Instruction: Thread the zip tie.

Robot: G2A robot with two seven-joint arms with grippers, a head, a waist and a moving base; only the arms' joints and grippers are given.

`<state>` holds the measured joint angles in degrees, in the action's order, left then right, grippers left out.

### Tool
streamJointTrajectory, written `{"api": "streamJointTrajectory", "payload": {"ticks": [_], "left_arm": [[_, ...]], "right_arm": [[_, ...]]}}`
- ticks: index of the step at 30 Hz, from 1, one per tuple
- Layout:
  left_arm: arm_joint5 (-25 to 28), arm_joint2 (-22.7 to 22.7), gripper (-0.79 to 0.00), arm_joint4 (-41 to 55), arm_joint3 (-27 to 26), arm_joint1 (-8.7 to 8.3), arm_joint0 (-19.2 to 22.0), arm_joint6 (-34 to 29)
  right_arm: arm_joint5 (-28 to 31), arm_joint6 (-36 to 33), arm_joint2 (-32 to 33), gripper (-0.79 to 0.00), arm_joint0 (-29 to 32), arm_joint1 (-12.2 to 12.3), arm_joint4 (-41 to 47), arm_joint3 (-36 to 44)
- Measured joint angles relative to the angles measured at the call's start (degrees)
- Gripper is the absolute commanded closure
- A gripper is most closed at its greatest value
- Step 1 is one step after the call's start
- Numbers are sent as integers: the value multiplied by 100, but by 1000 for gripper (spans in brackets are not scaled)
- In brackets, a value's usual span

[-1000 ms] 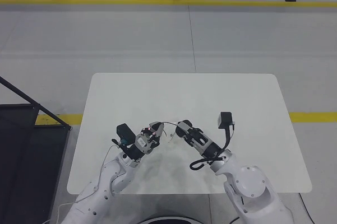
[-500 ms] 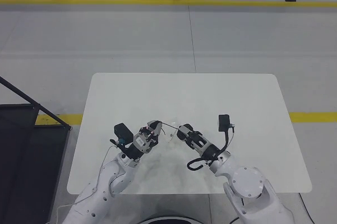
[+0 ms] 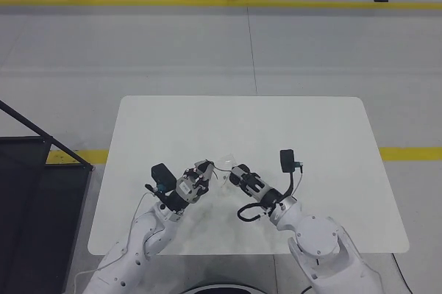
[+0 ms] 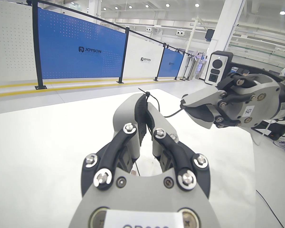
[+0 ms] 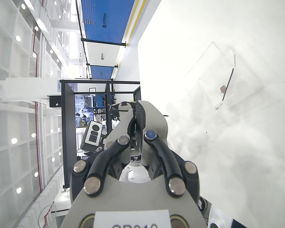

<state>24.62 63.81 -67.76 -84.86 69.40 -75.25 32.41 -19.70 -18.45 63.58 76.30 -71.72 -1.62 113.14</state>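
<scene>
A thin black zip tie (image 4: 156,102) hangs in the air between my two grippers above the front middle of the white table (image 3: 316,132). My left gripper (image 4: 142,100) is shut on the tie just below its small square head, which pokes out above the fingertips. From there the strap bows across to my right gripper (image 4: 184,105), shut on its tail end. In the top view the left gripper (image 3: 201,173) and right gripper (image 3: 235,174) face each other a short gap apart, with the zip tie (image 3: 219,167) between them. In the right wrist view the right gripper (image 5: 135,107) is shut, with the tail tip poking past it.
A clear plastic box (image 5: 225,79) lies on the table just beyond the grippers, with a dark strap and a small brown bit inside. The table's left edge borders a black frame (image 3: 29,191) beside it.
My right arm has come down a little and turned its gripper slightly, keeping about the same gap to the left one. The left gripper has barely shifted. Both stay shut on the tie.
</scene>
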Motion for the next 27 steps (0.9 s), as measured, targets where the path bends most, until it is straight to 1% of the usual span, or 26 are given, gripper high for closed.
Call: {"api": "streamJointTrajectory", "payload": {"ticks": [4,7,12,15,23,25,27], "left_arm": [[51,11,0,-105,6,0,-2,4],[47,20,0,-124,10,6,-9,-2],[69,31,0,-115,43,18,5,-59],[70,16,0,-136,51,27,11,-87],[113,7,0,-147,96,45,33,-157],[122,8,0,-142,104,50,38,-164],[130,8,0,-154,101,54,38,-167]], "right_arm": [[201,95,11,0,55,-9,9,51],[550,185,75,0,179,-14,158,74],[1106,112,227,0,405,7,294,121],[1298,57,284,0,472,12,394,123],[1703,-81,378,0,539,17,580,74],[1704,-99,384,0,541,18,574,39],[1556,-148,354,0,472,16,521,-22]]}}
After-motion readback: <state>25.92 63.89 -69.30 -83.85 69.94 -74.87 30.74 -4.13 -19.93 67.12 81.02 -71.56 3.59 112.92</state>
